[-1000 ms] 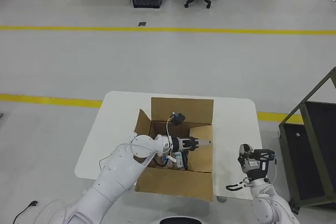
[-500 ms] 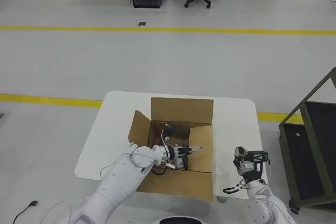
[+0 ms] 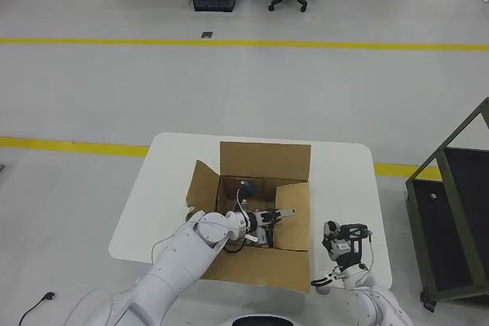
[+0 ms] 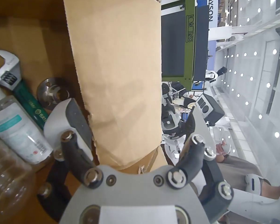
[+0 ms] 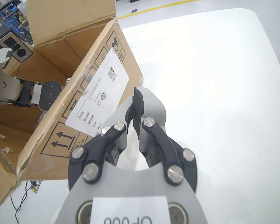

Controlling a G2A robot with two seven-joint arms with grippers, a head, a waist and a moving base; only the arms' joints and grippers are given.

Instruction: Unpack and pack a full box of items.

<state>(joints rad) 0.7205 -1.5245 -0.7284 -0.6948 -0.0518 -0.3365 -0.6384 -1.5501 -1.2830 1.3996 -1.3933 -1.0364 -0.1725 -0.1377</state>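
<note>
Top view: open brown cardboard box [image 3: 265, 159] sits mid white table [image 3: 342, 171], flaps raised, white label on its right wall. Left gripper [image 4: 133, 117] is inside, fingers spread wide, right flap between them, gripping nothing. Right gripper [image 5: 136, 103] is pinched closed, empty, just right of the box.

The white, rounded left arm [image 3: 175, 261] extends forward from the robot's left side and bends at the wrist. Its left tool [image 3: 275, 216], a grey metal plate with black links and two white fingers [image 4: 68, 115] faced with dark pads, points across toward the robot's right with those fingers spread wide apart. The white right arm [image 3: 375, 306] is folded in close on the robot's right, and its right tool [image 5: 135, 94], of the same grey-and-black build, points forward with its two dark ribbed pads [image 5: 140, 103] pressed face to face.
</note>
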